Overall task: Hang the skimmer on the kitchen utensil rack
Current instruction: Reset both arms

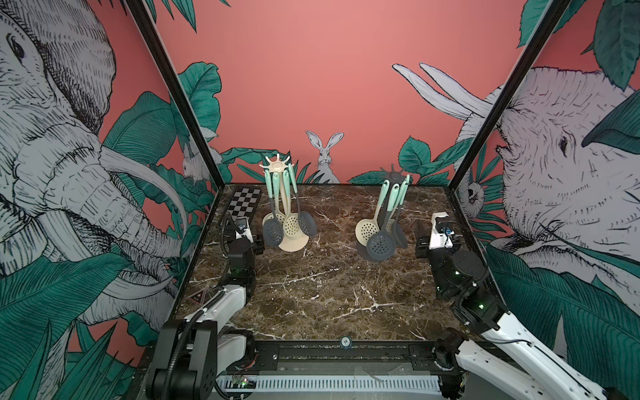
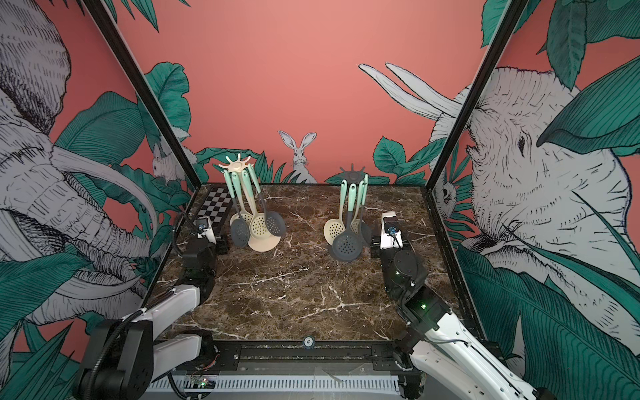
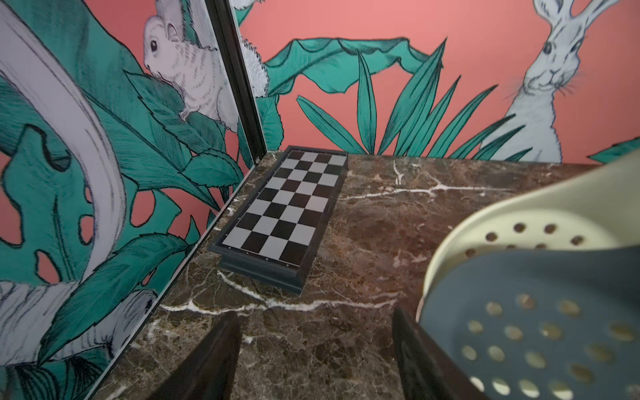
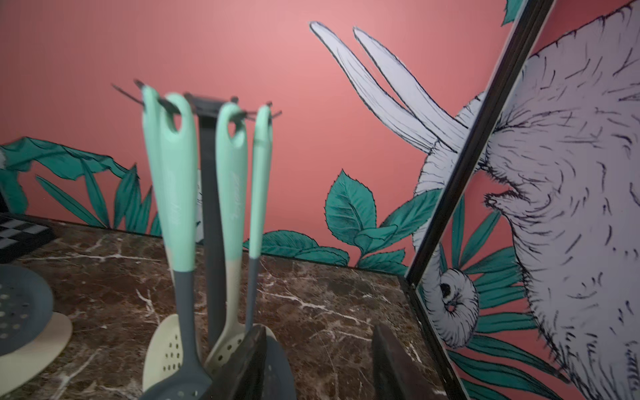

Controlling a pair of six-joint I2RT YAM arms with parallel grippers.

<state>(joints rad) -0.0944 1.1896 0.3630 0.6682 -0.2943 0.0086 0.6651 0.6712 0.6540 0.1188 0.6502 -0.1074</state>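
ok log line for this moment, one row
left gripper open, empty, beside cream utensil rack | right gripper open, empty, beside grey utensil rack | skimmers hanging on both racks

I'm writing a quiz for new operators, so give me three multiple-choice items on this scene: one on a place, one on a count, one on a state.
1. Where does the chessboard lie?
A) in the far left corner of the table
B) between the racks
C) at the front edge

2. How many utensil racks stand on the table?
A) one
B) two
C) three

3. How is the left gripper?
A) clamped on the chessboard
B) shut tight
C) open, nothing between the jaws

Key:
1 A, it lies at the back on the left arm's side.
2 B, there is a cream rack and a grey rack.
3 C, the left wrist view shows bare table between parted jaws.
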